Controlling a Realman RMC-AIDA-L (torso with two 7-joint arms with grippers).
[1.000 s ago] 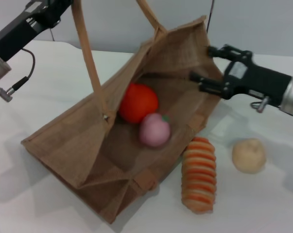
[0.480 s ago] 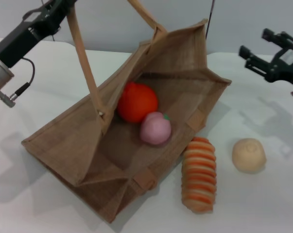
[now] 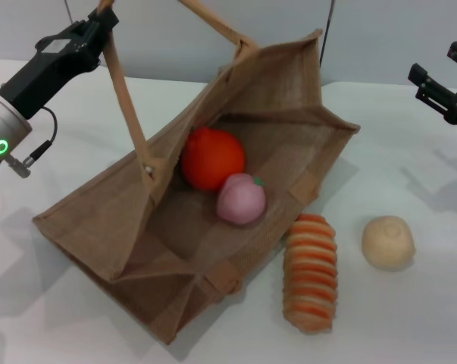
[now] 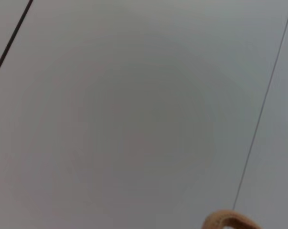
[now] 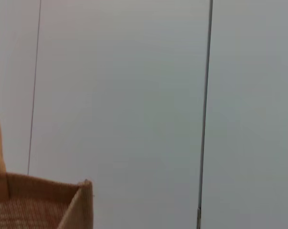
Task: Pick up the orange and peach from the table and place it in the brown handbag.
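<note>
The brown handbag (image 3: 137,227) lies tilted on the white table with its mouth held open. The orange (image 3: 213,158) and the pink peach (image 3: 241,199) rest inside it, touching each other. My left gripper (image 3: 101,18) is at the upper left, shut on one of the bag's handles (image 3: 126,98) and holding it up. A bit of that handle shows in the left wrist view (image 4: 229,220). My right gripper (image 3: 439,70) is open and empty at the far right, well apart from the bag. The bag's rim shows in the right wrist view (image 5: 43,195).
An orange-and-cream striped bread (image 3: 311,271) lies on the table just right of the bag's front corner. A pale beige bun (image 3: 388,241) sits further right. The white table (image 3: 410,318) extends all around; a grey wall is behind.
My right gripper has drawn back from the bag's mouth to the far right edge. My left gripper has moved slightly down and right with the handle. The fruits stay in the bag.
</note>
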